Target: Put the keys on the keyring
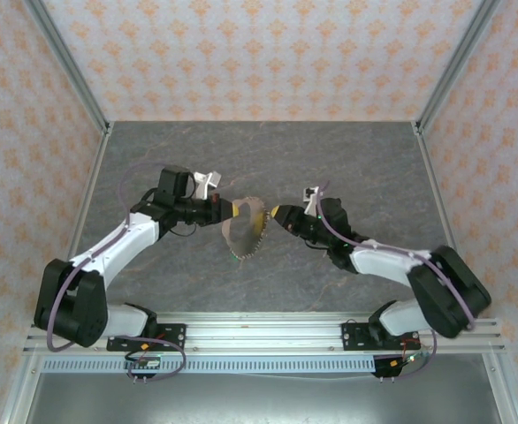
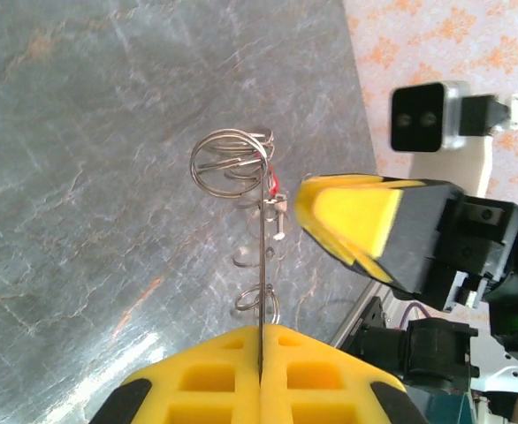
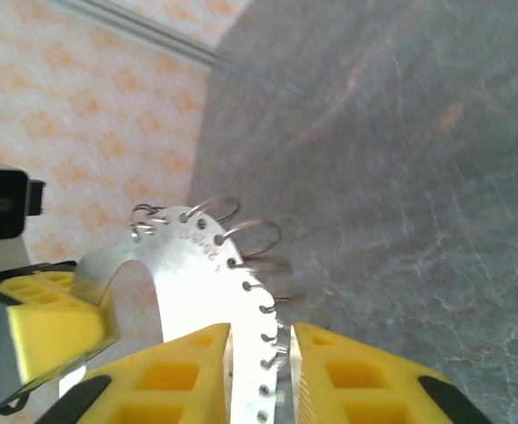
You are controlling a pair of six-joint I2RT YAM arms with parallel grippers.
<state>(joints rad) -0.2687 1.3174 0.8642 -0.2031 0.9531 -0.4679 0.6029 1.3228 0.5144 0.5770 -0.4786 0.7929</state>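
Left wrist view shows our left claw [image 2: 261,340] clamped on the thin silvery crescent-shaped metal keyring [image 2: 262,265], edge-on and held clear of the grey marbled worktop [image 2: 82,177]. Wire split rings [image 2: 228,163] hang from its holed rim, and beside them is what looks like a tiny red-tagged metal key [image 2: 277,205]. Our right claw [image 3: 261,344] stands parted just short of that rim. We judge it best to close gently on one ring while the left holds steady.

A thin, shiny metal plate [image 3: 193,265] bears glossy wire rings [image 2: 231,164] above a matt, grey, stone-veined table [image 1: 153,159].
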